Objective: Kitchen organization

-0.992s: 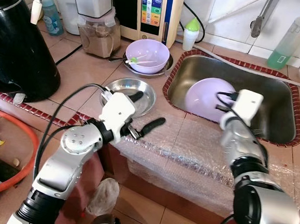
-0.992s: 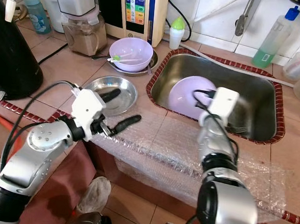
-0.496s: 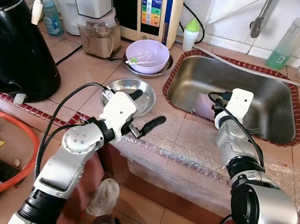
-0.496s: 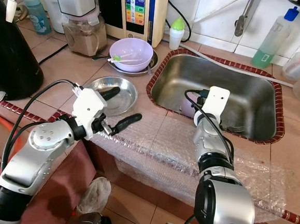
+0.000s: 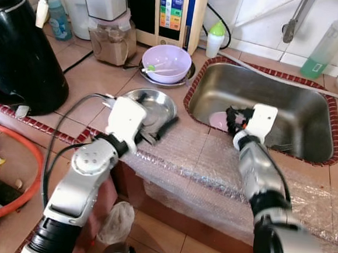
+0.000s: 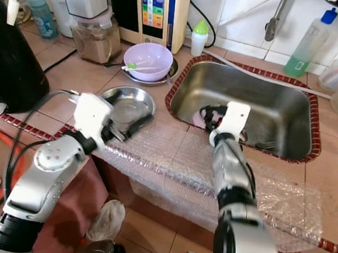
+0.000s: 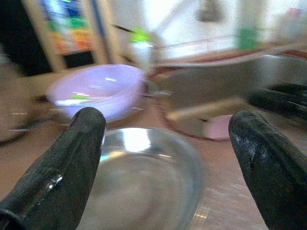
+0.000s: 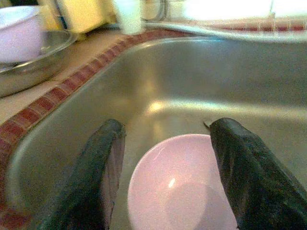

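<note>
Early on, I'd judge: right tool (image 8: 163, 167) wide over pale pink round bowl (image 8: 180, 184) in steel sink (image 5: 288, 101), left tool (image 7: 168, 158) wide above shallow steel dish (image 7: 139, 187) on the tabletop (image 5: 90, 79), nothing gripped.

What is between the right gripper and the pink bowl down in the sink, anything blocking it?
Nothing visible. The right gripper hangs open over the sink, its jaws spread to either side of the pink bowl, with bare steel around the bowl. A fork lies farther along the sink floor, away from the bowl.
</note>
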You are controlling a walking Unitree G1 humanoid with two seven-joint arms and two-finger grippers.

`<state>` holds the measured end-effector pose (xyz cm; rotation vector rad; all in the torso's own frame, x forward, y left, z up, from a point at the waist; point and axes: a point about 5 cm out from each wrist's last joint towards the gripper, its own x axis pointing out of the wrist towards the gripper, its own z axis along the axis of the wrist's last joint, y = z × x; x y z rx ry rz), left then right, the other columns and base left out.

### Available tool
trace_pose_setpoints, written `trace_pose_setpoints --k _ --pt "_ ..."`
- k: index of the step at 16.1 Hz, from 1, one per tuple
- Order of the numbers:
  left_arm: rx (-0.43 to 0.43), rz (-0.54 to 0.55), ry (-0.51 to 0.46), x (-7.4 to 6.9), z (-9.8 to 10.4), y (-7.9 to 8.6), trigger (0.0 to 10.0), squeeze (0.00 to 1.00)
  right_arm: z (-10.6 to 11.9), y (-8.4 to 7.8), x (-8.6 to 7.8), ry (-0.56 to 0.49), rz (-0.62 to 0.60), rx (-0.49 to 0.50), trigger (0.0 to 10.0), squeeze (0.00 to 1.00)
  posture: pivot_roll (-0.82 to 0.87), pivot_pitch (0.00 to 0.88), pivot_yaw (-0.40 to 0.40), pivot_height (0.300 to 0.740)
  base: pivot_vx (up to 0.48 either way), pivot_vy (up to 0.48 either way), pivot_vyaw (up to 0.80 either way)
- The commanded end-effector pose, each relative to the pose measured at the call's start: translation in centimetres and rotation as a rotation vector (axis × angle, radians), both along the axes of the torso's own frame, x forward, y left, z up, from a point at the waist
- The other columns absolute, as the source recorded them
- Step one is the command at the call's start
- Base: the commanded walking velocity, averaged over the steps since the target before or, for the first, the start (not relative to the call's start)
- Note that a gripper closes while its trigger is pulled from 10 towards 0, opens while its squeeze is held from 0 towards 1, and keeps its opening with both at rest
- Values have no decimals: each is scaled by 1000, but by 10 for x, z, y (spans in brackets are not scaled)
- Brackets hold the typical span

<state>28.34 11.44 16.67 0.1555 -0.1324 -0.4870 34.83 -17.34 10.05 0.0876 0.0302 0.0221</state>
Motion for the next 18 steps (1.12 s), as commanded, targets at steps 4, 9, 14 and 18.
trace_pose_setpoints --k 4,9,14,18 --pt "-47 226 -22 -4 -4 32 10000 1000 16 3 -22 -157 79 -32 10000 1000 22 67 45 740 0 0 0" --pt "-107 390 75 -1 -16 52 10000 1000 29 26 -54 -187 153 -35 10000 0 13 122 49 740 0 0 0" --pt "-156 426 217 15 -24 62 10000 1000 38 26 -62 -154 169 15 10000 0 4 161 48 740 0 0 0" --pt "-265 371 371 27 -30 64 10000 0 37 39 -69 -106 260 123 10000 0 1 155 54 740 0 0 0"
